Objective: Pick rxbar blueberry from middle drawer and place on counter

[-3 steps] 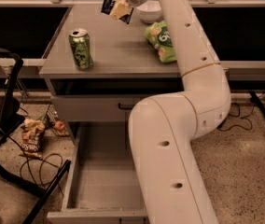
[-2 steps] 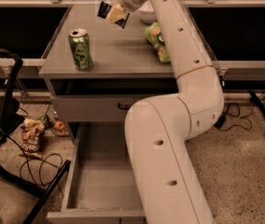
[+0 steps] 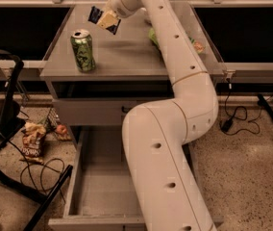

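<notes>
My gripper (image 3: pixel 104 19) is held above the far part of the counter (image 3: pixel 122 57), shut on the rxbar blueberry (image 3: pixel 96 15), a small dark navy bar that sticks out to the left of the tan fingers. The bar hangs in the air, clear of the counter top. The middle drawer (image 3: pixel 98 186) stands pulled open below the cabinet, its grey floor bare where it shows; my white arm covers its right side.
A green can (image 3: pixel 82 50) stands upright on the counter's front left. A green chip bag (image 3: pixel 156 35) lies at the right, mostly behind my arm. A black chair frame (image 3: pixel 6 129), cables and snack wrappers (image 3: pixel 33 141) are on the floor at left.
The gripper with the bar has moved left over the counter, toward the can's side, and the arm has swung left with it.
</notes>
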`<state>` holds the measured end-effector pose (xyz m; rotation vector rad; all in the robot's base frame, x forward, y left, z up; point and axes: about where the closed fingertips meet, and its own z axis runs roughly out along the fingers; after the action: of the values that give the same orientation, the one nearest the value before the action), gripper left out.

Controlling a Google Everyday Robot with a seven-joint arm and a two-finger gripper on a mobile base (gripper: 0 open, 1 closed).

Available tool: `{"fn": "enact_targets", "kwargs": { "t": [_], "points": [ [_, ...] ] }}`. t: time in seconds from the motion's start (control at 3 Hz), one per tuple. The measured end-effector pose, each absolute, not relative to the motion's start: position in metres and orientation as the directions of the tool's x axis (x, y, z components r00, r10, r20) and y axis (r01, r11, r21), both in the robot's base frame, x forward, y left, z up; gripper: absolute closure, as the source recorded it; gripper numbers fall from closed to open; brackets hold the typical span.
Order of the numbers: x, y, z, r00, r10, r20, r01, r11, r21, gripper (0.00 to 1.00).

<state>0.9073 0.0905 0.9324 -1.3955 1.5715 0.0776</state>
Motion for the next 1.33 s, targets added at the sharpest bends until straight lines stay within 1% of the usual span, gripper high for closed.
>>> {"fn": "enact_targets", "kwargs": {
  "t": [1.33],
  "points": [
    [0.9067, 0.0937, 0.9311, 0.159, -0.711, -0.685, -0.783, 0.332, -0.526, 0.06]
  ]
}}
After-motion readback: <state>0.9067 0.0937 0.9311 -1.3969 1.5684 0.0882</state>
